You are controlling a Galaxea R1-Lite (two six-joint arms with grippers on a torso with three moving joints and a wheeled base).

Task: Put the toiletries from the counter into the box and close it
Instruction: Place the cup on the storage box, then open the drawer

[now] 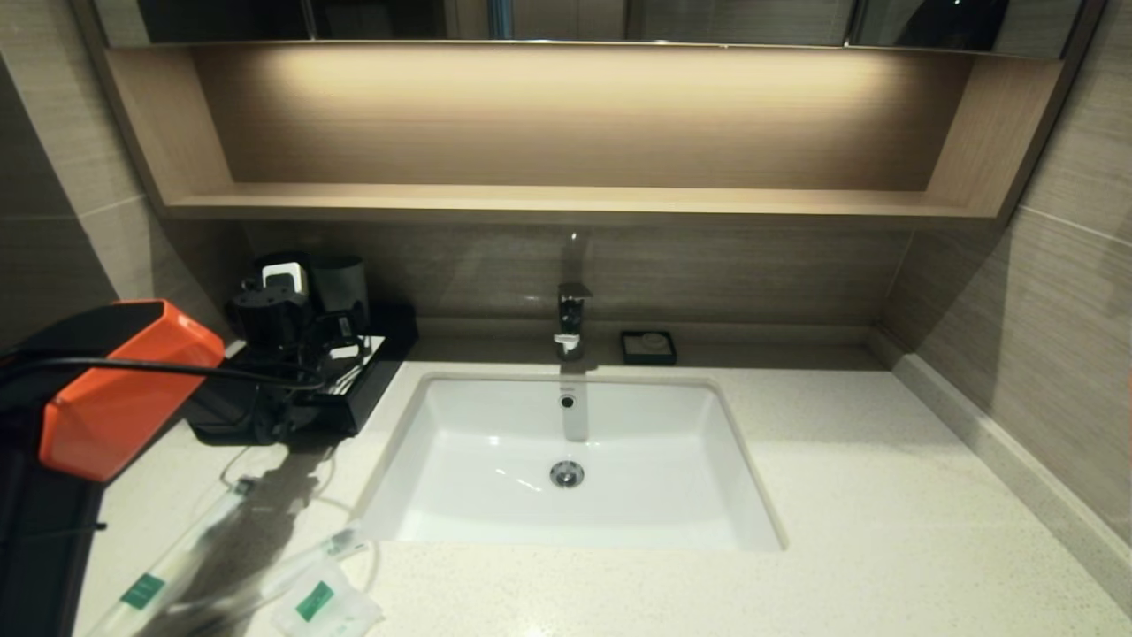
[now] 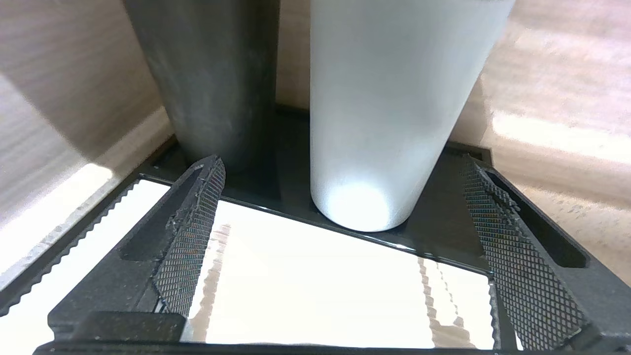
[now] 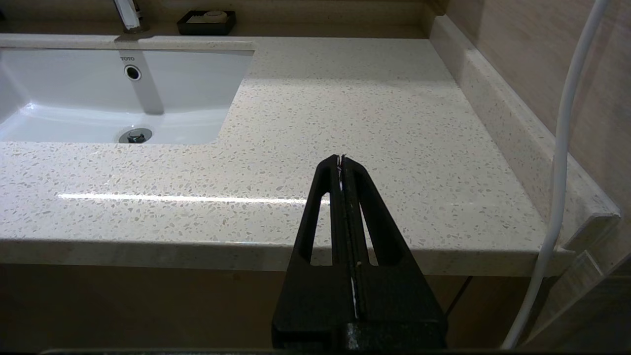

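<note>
The left end effector [image 2: 340,256], fingers spread, hovers directly over the box [image 1: 358,389] at the desk [image 1: 840,495] rear, toiletries [image 1: 314,602] lying in front of it; the right end effector [image 3: 341,165] is pressed together, parked off the desk edge.

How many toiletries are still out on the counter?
3: two wrapped sticks and a sachet, all on the counter at its front-left corner. Arm shadow may hide more.
</note>
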